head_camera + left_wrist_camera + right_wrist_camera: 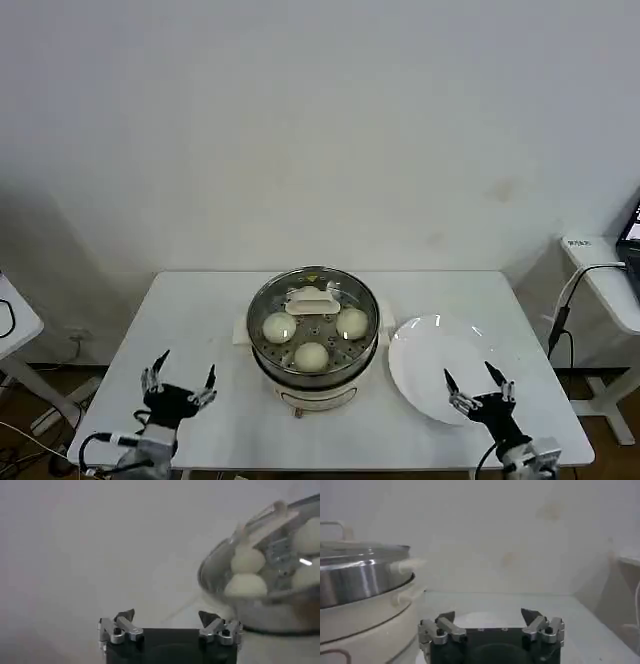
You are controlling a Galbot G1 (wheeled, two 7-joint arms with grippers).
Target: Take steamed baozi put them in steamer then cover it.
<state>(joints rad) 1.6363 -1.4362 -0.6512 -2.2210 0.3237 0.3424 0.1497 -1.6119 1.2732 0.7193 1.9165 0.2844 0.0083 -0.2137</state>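
Note:
The steamer (318,374) stands mid-table, a shiny steel pot on a cream base, also seen in the right wrist view (360,582). The clear glass lid (262,300) with its cream handle (311,298) lies on top of it. Through the glass I see three baozi (278,327) (351,322) (312,356), also seen in the left wrist view (248,560). My left gripper (180,378) (167,615) is open, high over the table to the left of the steamer. My right gripper (478,385) (489,614) is open at the near edge of the white plate (435,350).
The white plate right of the steamer holds nothing. A side table (610,280) with a cable stands at the far right, another table edge (12,315) at the far left. A plain wall is behind the table.

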